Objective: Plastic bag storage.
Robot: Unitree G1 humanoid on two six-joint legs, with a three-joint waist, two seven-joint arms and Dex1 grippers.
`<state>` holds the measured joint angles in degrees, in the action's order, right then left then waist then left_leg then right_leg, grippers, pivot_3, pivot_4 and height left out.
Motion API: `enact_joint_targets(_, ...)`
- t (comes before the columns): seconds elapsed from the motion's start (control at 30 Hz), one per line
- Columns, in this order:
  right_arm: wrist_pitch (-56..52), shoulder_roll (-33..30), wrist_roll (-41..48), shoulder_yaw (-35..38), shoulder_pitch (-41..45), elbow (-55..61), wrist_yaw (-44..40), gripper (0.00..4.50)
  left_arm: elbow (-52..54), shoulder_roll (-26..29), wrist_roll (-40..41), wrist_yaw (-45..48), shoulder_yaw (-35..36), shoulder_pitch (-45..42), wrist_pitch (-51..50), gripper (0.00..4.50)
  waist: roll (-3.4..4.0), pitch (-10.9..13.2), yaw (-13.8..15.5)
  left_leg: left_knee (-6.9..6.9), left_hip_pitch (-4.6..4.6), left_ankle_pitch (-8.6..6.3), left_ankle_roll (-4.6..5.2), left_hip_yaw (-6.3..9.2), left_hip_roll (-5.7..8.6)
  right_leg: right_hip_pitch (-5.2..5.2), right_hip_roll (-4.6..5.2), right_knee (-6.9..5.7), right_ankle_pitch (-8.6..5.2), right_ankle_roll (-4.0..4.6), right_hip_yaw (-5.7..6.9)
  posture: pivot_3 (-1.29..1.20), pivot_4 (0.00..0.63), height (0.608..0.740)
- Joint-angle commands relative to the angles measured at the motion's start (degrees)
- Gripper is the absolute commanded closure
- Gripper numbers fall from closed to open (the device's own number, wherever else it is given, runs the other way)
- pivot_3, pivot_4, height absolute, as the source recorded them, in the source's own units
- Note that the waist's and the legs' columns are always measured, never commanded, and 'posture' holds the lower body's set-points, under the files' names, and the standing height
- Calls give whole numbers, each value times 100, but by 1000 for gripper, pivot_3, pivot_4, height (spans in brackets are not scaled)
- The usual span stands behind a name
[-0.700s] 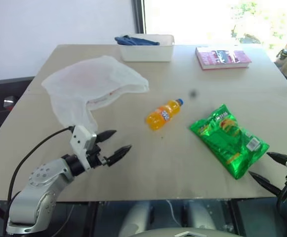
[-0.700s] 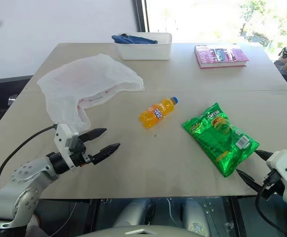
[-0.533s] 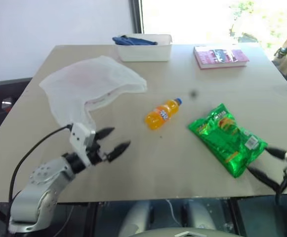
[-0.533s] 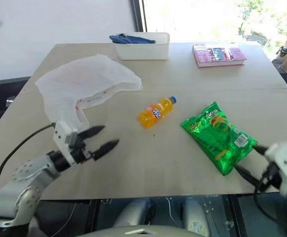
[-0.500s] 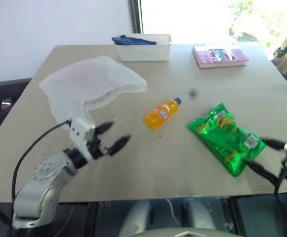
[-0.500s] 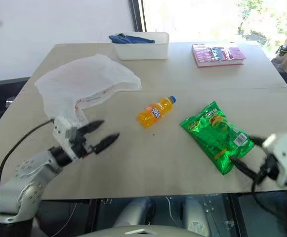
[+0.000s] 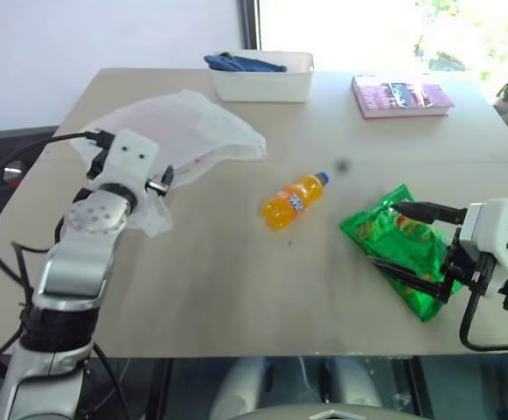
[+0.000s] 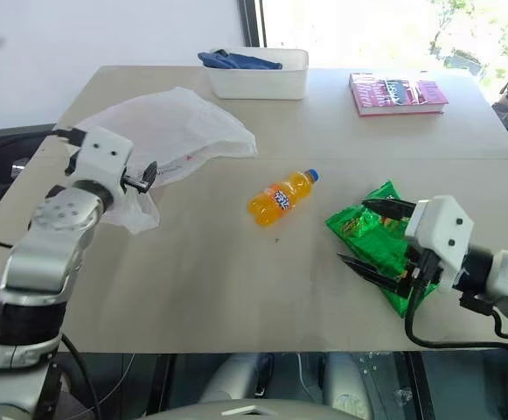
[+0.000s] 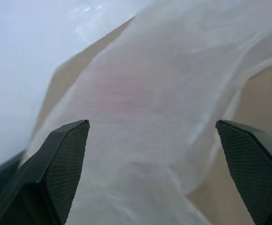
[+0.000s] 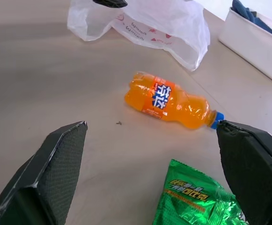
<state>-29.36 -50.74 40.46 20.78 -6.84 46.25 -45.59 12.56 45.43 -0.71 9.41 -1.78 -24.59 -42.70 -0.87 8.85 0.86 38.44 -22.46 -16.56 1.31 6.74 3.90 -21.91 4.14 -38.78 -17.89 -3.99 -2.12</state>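
The bag (image 8: 170,131) lies loose and spread out on the desk (image 8: 236,280) near its far left corner, one flap trailing toward the near edge. Nothing is folded, bunched or put away yet, so the storing looks to be only at its start.

The left gripper (image 9: 150,173) hovers over the bag's near flap with its fingers (image 9: 65,164) spread wide; in the left wrist view the crinkled plastic sits between and beyond them, not pinched. Whether they touch the plastic cannot be told.

The right gripper (image 8: 372,236) is also spread wide, held empty over the green packet (image 7: 402,249) near the desk's right edge. An orange bottle (image 8: 281,196) lies on its side mid-desk, between bag and packet, apart from both. A white bin (image 8: 258,74) with blue cloth sits at the far edge, and a book (image 8: 396,93) lies toward the far right corner.

Left to do, by my reading: grasp the bag, gather it, and place it wherever it is meant to be kept. Which place is meant for it the pictures do not show.
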Motion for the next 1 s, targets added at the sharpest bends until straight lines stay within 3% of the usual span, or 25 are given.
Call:
enact_joint_targets(0.03,434,180,-222,36,-175,22,-144,37,-925,100,-753,339,-841,-460,503,25,1,0,-4,-1,0,1,-2,-1,0,0,0,-4,0,0,-1,0,150,740)
enact_joint_targets(0.23,890,445,-546,65,-601,-24,-300,37,-2884,-202,-1489,314,-1451,-1433,1847,25,-8,5,-5,5,-1,4,-6,3,0,-3,-2,-11,0,0,3,0,150,740)
enact_joint_targets(0.27,932,480,-571,80,-658,-7,-302,8,-3159,-245,-1574,294,-1475,-1548,1949,261,-8,5,-9,5,-2,4,-6,2,1,-4,-3,-11,0,0,3,0,150,740)
enact_joint_targets(0.4,1086,640,-674,86,-925,113,-278,0,-3946,-314,-1830,34,-1334,-1900,2474,1536,-12,4,-43,8,-24,4,-6,-5,2,-34,-2,-21,1,0,-6,0,150,740)
enact_joint_targets(0.53,1161,756,-814,-104,-946,124,-166,0,-4436,-247,-2002,25,-1315,-2012,2861,3464,-12,4,-64,9,-27,5,-6,-7,2,-40,-2,-25,1,0,-9,0,150,740)
enact_joint_targets(0.57,1157,778,-864,-195,-893,111,-128,0,-4527,-271,-1942,45,-1244,-2043,2986,3714,-12,4,-64,10,-27,5,-7,-7,2,-40,-2,-27,1,0,-9,0,150,740)
enact_joint_targets(0.6,1159,802,-948,-308,-822,95,-77,0,-4542,-335,-1769,97,-1078,-2076,3058,4280,-13,3,-66,11,-27,5,-7,-7,2,-40,-2,-28,1,-1,-9,0,150,740)
enact_joint_targets(0.63,1172,834,-1077,-442,-719,75,12,0,-4443,-473,-1374,263,-764,-2095,3009,4463,-13,4,-67,13,-27,5,-7,-6,2,-40,-2,-30,1,-1,-9,0,150,740)
enact_joint_targets(0.73,985,900,-1414,-861,-222,-12,395,0,-3749,-926,44,916,360,-2086,2122,4463,-14,4,-63,23,-32,6,-8,-4,1,-42,1,-35,1,0,-6,0,150,740)
enact_joint_targets(0.83,547,917,-1723,-1462,473,-124,745,0,-2714,-1098,1196,1406,1199,-1984,543,4463,-15,4,-130,45,-45,5,-8,1,1,-49,3,-45,1,-1,-1,0,150,740)
enact_joint_targets(0.9,426,932,-1961,-1894,923,-238,813,0,-2050,-1057,1686,1569,1462,-1907,-400,4463,-15,3,-193,52,-50,5,-8,-1,1,-56,2,-62,0,0,-4,0,150,740)
enact_joint_targets(1.0,1093,738,-3015,-2948,1919,-1061,323,0,-1143,-969,2209,1524,1850,-1924,-1464,4463,-14,2,-235,54,-48,6,-9,-3,1,-70,0,-86,0,0,-12,0,150,740)
